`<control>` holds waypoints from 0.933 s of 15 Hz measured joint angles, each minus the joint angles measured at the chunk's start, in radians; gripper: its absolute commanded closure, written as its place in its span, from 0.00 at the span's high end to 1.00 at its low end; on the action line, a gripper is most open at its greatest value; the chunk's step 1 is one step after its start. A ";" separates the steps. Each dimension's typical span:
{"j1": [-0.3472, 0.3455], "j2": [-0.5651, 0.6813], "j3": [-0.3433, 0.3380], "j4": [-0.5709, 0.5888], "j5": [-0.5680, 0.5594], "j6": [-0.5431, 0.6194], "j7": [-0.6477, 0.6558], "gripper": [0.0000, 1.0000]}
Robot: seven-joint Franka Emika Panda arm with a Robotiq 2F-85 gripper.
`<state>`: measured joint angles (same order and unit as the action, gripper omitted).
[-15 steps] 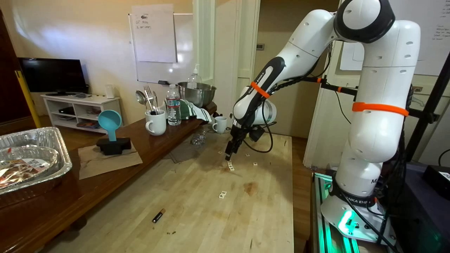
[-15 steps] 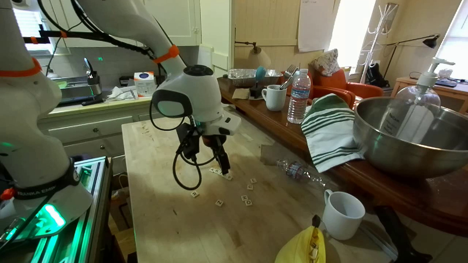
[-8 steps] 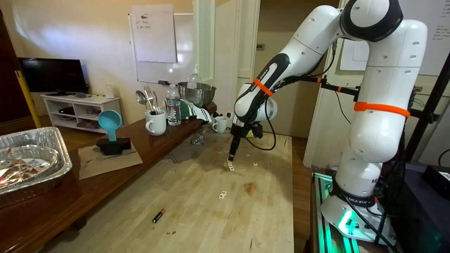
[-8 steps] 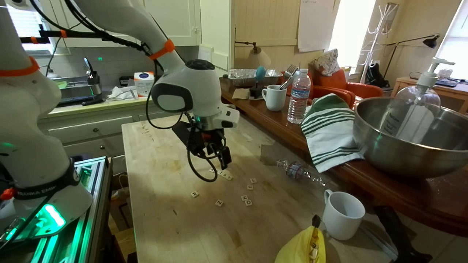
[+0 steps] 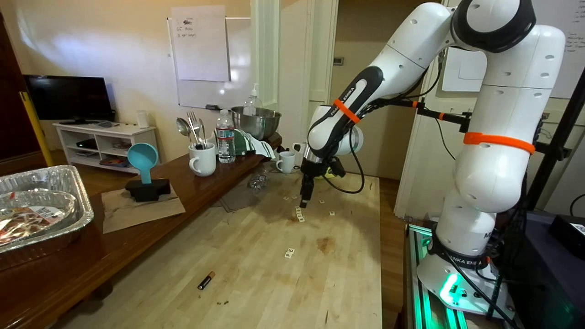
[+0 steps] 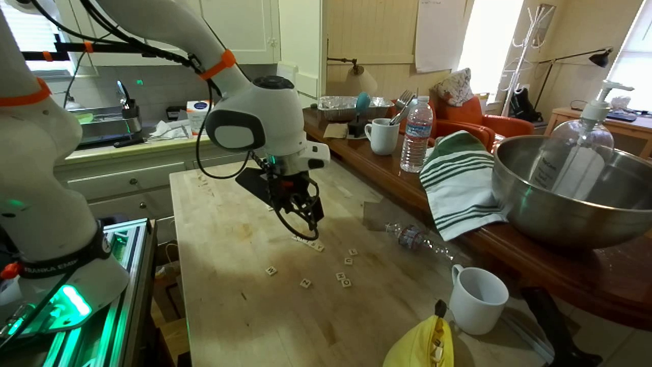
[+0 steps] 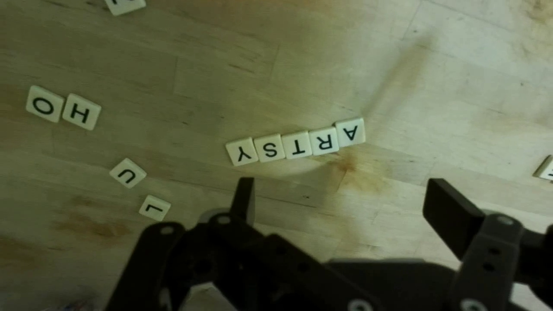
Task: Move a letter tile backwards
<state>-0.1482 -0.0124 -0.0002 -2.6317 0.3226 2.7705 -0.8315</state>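
Observation:
Small cream letter tiles lie flat on the light wooden table [image 5: 256,283]. In the wrist view, a touching row holds tile Y [image 7: 242,151], tile S [image 7: 269,147], tile T [image 7: 297,144], tile R [image 7: 324,141] and tile A [image 7: 350,132]. Tile A sits slightly out of line. The row also shows in both exterior views [image 5: 300,215] [image 6: 310,244]. My gripper [image 7: 341,188] is open with nothing between its fingers. In an exterior view it [image 5: 304,204] hangs above the table beside the row's far end. In the wrist view the row lies just beyond the fingertips.
Loose tiles lie around: tile O [image 7: 44,104], tile H [image 7: 81,112], tile U [image 7: 128,172], tile L [image 7: 154,208], tile W [image 6: 271,271], tile Z [image 6: 305,283]. A bottle [image 6: 415,238], mug [image 6: 479,300] and yellow pouch [image 6: 420,341] stand or lie on the table. A battery [image 5: 206,280] lies nearer.
My gripper has risen from the row and shifted slightly toward the robot's base, and the wrist has tilted. More of the row's far end now shows. The other tiles look unmoved.

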 measured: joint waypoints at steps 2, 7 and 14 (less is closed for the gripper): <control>0.011 -0.011 -0.009 -0.005 -0.006 0.000 -0.010 1.00; 0.035 -0.034 -0.028 -0.018 -0.024 0.003 -0.014 1.00; 0.057 -0.058 -0.047 -0.025 -0.035 0.033 -0.013 1.00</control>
<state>-0.0911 -0.0702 -0.0476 -2.6570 0.2881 2.8036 -0.8450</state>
